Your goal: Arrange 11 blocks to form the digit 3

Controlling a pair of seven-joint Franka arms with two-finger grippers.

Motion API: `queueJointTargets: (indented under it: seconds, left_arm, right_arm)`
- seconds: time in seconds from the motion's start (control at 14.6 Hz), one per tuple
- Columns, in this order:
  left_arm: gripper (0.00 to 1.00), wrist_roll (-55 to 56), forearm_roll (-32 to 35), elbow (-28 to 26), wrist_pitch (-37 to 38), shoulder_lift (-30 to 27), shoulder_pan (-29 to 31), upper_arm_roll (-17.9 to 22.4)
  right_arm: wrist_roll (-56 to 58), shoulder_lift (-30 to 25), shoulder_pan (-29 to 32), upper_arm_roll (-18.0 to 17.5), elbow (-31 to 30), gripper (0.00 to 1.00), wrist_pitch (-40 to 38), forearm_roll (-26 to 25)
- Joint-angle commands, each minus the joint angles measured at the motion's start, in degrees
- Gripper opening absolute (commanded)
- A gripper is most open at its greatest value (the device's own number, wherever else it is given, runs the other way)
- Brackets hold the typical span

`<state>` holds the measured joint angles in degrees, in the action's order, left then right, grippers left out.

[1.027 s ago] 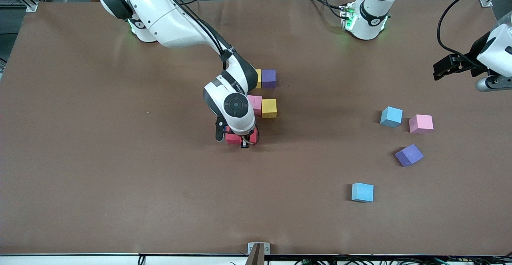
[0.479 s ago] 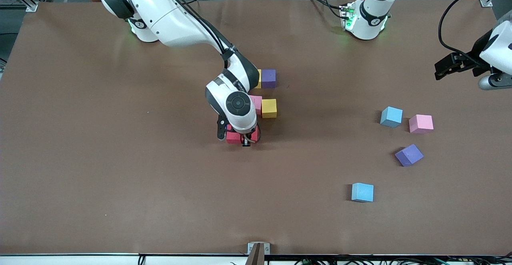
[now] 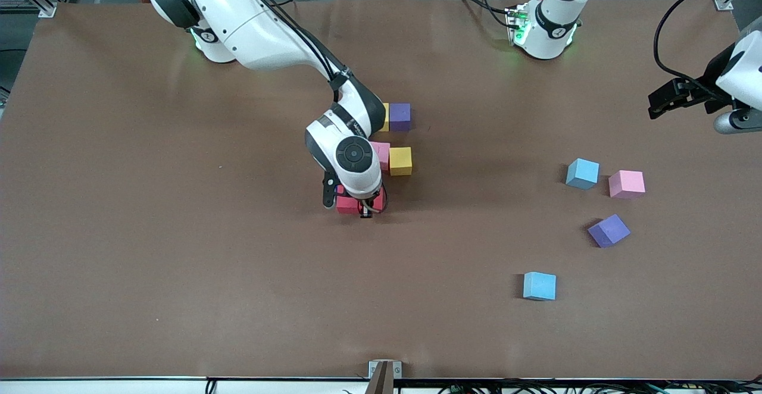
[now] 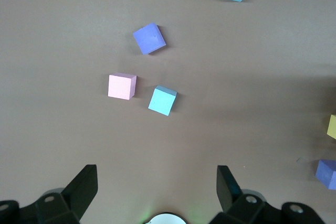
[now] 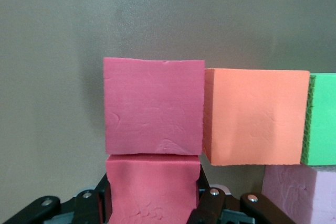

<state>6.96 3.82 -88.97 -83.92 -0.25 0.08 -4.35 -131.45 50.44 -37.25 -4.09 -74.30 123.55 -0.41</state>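
We note the right gripper has shifted slightly, clamping a red block; the left gripper waits, jaws wide.

Right arm down at the table's middle, left arm waiting off to its own end.

The right arm reaches from its base out over the table's middle, elbow high, wrist bent straight down, and the right gripper sits low at the table with its fingers clamped on either side of a red block. The left arm rises from its base out of sight and comes back in at the table's edge, held high and idle; the left gripper faces down, its two black fingers spread wide with nothing between them.
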Motion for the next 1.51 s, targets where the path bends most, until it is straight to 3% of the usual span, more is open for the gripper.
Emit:
queueJointTargets:
  seconds: [0.0,0.75,0.96,1.16,1.23,1.37,1.44]
  left_arm:
    - [1.0,-0.11,-0.48,0.37,0.34,-0.28,0.27,-0.04]
    - [1.0,-0.2,-0.39,0.28,0.34,-0.19,0.1,-0.04]
    - [1.0,-0.02,-0.39,0.28,0.34,-0.1,-0.17,-0.04]
    - [1.0,-0.11,-0.3,0.28,0.34,-0.1,-0.34,-0.13]
    - [1.0,-0.2,-0.3,0.28,0.34,-0.19,-0.34,-0.13]
    - [1.0,-0.28,-0.3,0.28,0.34,-0.19,-0.26,-0.13]
    - [1.0,-0.55,-0.3,0.28,0.34,-0.19,-0.26,-0.13]
  right_arm:
    - [-1.7,-2.28,-0.37,0.49,-3.13,0.0,0.72,-1.34]
    - [-1.79,-2.37,-0.28,0.84,-3.75,0.01,0.55,-1.34]
    - [-1.79,-2.28,-0.19,0.84,-3.75,0.05,0.72,-1.34]
    - [-1.7,-2.28,-0.11,0.84,-3.75,0.23,0.64,-1.34]
    - [-1.7,-2.28,0.07,0.84,-3.66,0.38,0.55,-1.34]
    - [-1.88,-2.28,0.07,0.84,-3.66,0.88,0.55,-1.34]
    - [-1.88,-2.28,-0.02,0.84,-3.66,1.0,0.37,-1.34]
